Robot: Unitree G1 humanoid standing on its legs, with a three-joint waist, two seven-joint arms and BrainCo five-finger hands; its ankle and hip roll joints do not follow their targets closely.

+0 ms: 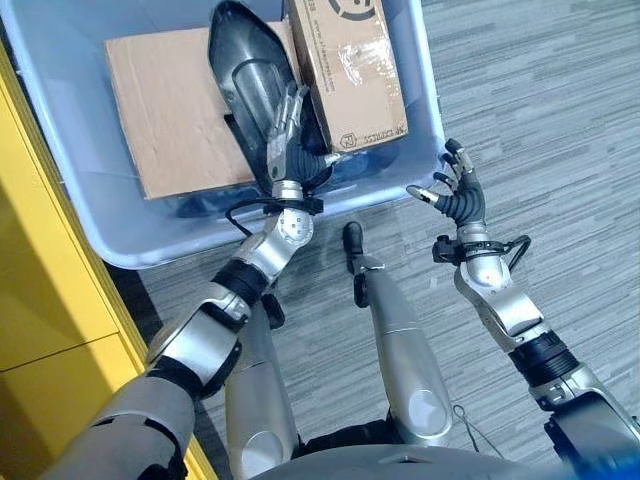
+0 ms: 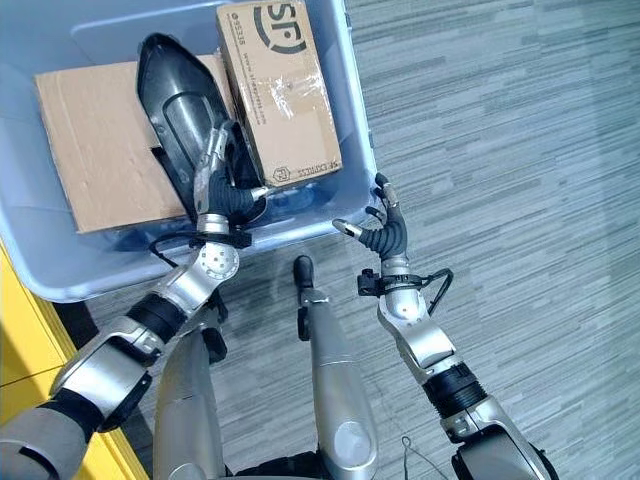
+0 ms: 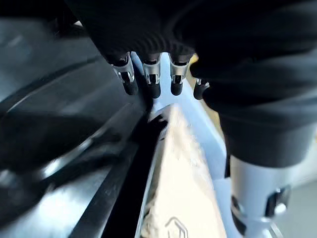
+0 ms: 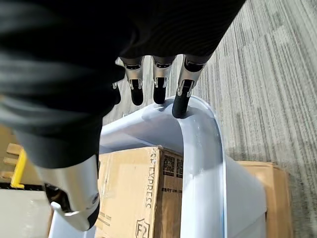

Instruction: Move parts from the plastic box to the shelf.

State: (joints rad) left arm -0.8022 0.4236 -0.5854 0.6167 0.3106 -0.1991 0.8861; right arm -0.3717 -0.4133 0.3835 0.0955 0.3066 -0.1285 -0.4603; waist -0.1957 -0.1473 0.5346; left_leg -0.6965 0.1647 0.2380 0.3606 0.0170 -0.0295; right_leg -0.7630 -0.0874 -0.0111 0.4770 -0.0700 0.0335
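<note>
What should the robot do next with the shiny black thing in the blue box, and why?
Probably curl the left hand round the black part and lift it. The fingers already lie along it, between it and the cardboard box, inside the plastic box. The right hand waits open at the box's corner.

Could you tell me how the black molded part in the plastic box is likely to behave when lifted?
The black molded part looks rigid, so it probably keeps its shape. Its glossy curved surface may slip under the left robot hand. Long and tapered, it may tilt if lifted by one end.
</note>
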